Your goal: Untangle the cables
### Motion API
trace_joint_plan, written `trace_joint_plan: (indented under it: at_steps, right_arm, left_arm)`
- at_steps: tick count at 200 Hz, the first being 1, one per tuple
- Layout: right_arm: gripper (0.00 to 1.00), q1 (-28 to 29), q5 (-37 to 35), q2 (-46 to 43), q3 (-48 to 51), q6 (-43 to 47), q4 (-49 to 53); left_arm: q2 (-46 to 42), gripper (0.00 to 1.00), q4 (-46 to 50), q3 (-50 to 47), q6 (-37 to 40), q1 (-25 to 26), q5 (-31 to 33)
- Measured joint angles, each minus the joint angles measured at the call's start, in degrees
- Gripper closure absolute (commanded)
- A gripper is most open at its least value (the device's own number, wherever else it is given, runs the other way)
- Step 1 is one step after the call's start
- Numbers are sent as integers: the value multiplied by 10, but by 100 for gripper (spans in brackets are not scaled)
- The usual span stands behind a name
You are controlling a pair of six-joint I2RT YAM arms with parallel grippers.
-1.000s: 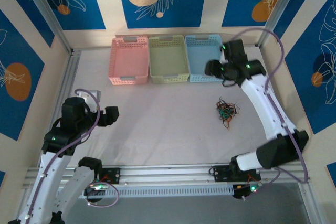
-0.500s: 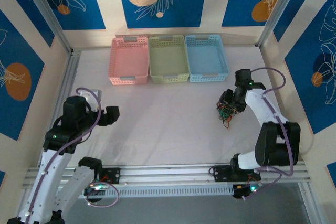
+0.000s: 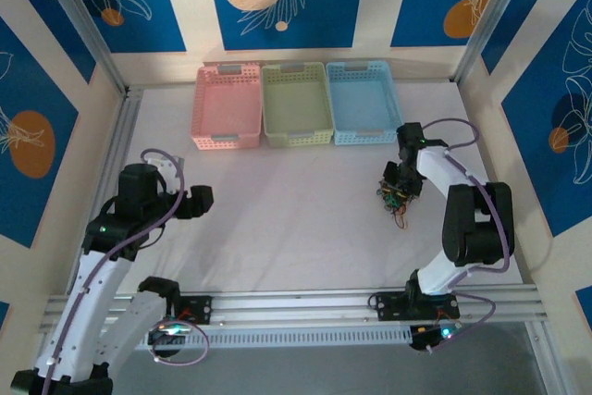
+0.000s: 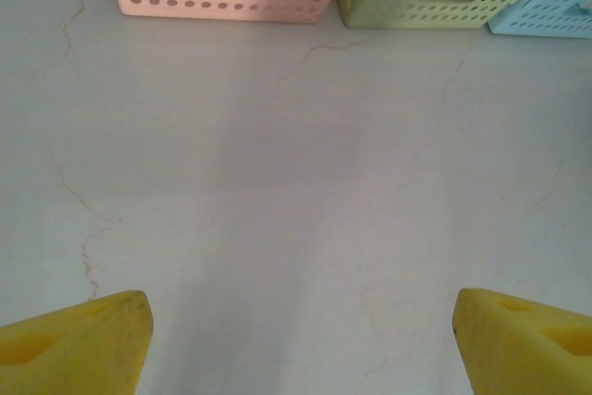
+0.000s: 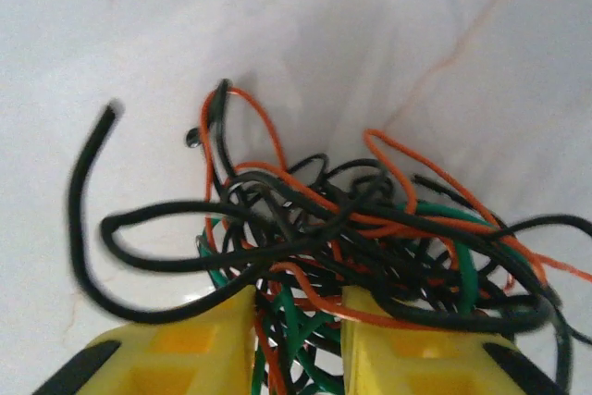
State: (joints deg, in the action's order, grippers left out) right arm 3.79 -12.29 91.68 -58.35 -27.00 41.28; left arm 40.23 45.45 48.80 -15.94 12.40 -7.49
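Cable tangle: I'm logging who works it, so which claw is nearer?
Right. The right claw is in the cables, strands between its fingers; the left claw hangs far left, above the table.

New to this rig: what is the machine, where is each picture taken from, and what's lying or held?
Two robot arms are bolted at the near edge of a table. One picture looks down from above and behind them; the other two come from a camera on each wrist, yellow fingers at the bottom. At the far side stand a pink basket, a green basket and a blue basket. The cables, a tangle of black, green and orange wires, lie on the right. The right gripper is shut on the cables, strands between its fingers. The left gripper is open, holding nothing.
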Motion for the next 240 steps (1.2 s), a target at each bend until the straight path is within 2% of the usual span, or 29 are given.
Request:
trace_joint_plan:
  at_steps: [22, 53, 102, 134, 157, 175, 192, 217, 240]
  right_arm:
    - [89, 33, 1, 6, -8, 7, 0]
    - [95, 123, 5, 6, -24, 10, 8]
    - [96, 289, 20, 9, -93, -31, 37]
    - [95, 378, 29, 66, -186, -63, 41]
    - [82, 417, 36, 120, -235, -79, 37]
    - [65, 433, 46, 151, -254, -80, 31]
    - [54, 442, 58, 158, -258, -82, 24]
    - [46, 447, 71, 152, -259, -71, 15]
    - [45, 448, 84, 110, -236, -58, -1]
  left_arm:
    - [0, 16, 0, 0, 0, 0, 0]
    - [0, 16, 0, 0, 0, 0, 0]
    - [0, 16, 0, 0, 0, 0, -5]
    - [-9, 16, 0, 0, 0, 2, -4]
    - [-12, 16, 0, 0, 0, 4, -7]
    - [-12, 16, 0, 0, 0, 5, -13]
    - [-11, 16, 0, 0, 0, 5, -17]
    - [-9, 16, 0, 0, 0, 5, -38]
    - [-6, 16, -3, 0, 0, 5, -68]
